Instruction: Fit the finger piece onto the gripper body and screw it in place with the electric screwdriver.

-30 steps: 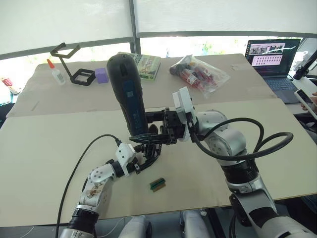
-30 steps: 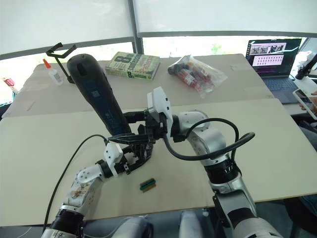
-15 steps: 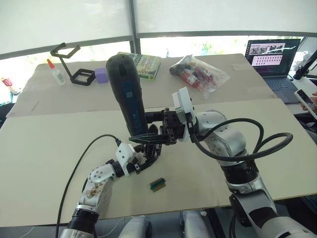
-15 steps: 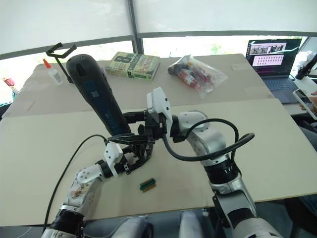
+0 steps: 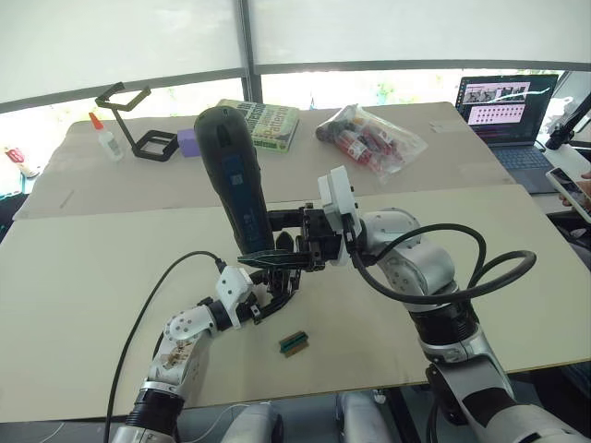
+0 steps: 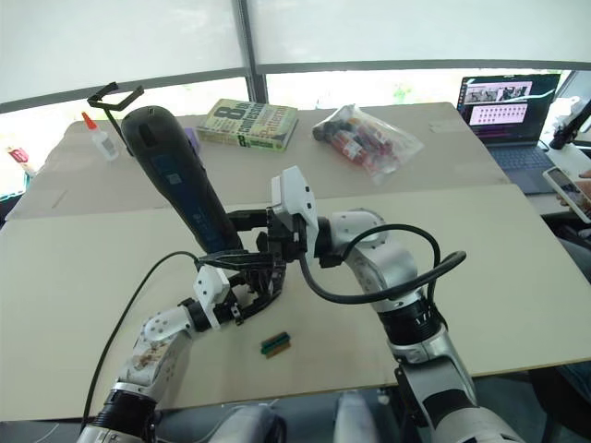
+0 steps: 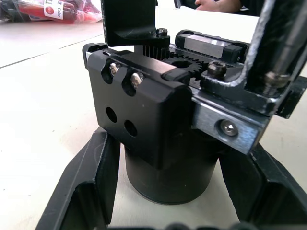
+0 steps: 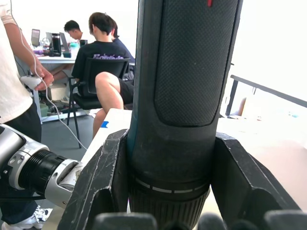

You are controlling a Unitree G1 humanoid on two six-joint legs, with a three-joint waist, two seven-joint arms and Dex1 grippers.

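At table centre, my right gripper (image 5: 277, 242) is clamped on the lower barrel of the electric screwdriver (image 5: 235, 187), its two fingers (image 8: 103, 187) pressed against either side of the textured grip. I hold the tool nearly upright, leaning toward 11 o'clock, so its bit end points down at the work below; the bit itself is hidden behind the grippers.

Directly beneath, my left gripper (image 5: 273, 293) cradles the gripper body (image 7: 158, 134), one finger (image 7: 88, 184) on each side of its round base. The body stands on the table (image 5: 83, 277), upright, with its screw holes and gear rack facing up toward the tool. I judge that grip is there to stop the body turning or sliding when the driver spins.

A black piece (image 7: 129, 21) sits on top of the body just beside the gear; I take it for the finger piece, though I cannot tell whether it is fully seated. If so, fitting is done and the screwing step is in hand. Next comes keeping the bit square on the screw head, since a tilted tool could slip off.

A small green-and-brown block (image 5: 294, 342) lies at 5 o'clock from the left gripper, near but apart. At the far edge, around 12 o'clock, rest a book (image 5: 274, 122) and a bag of bottles (image 5: 374, 138); a laptop (image 5: 508, 115) sits at 2 o'clock.
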